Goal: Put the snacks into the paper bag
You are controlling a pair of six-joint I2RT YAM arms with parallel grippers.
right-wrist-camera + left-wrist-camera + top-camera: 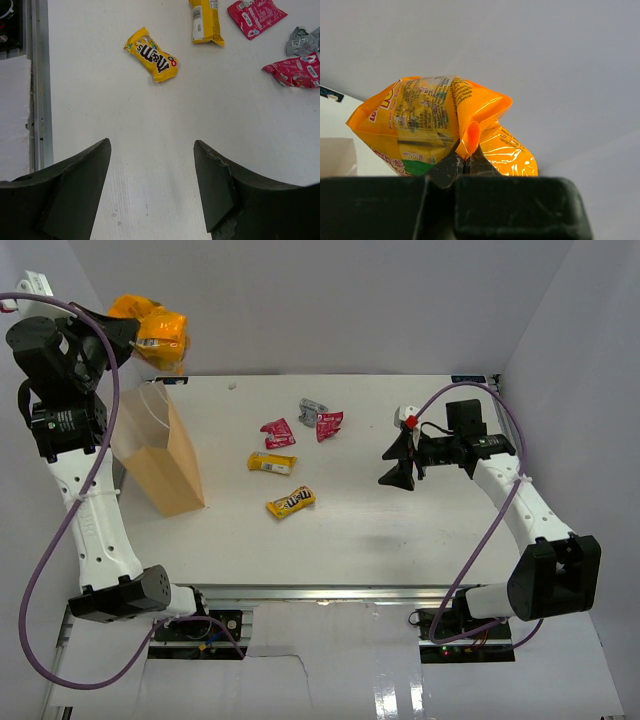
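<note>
The white bench (400, 530) carries a tan paper bag (165, 460) standing upright near its left edge. Toward the middle lies a yellow M&M's packet (290, 503), with a yellow bar packet (272, 463) just beyond it. Nearer the far edge lie a left red wrapper (278, 433) and a right red wrapper (328, 425). A crumpled grey wrapper (312, 409) sits just beside the right one.

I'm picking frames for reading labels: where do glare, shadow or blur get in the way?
Left wrist: glare streaks across the crinkled orange bag, so its print is only partly readable, and the left fingers are dark and soft. Right wrist: even light, yellow packet sharp, right fingers dark. Top: faint arm shadow on the table, red packet too small to read.
</note>
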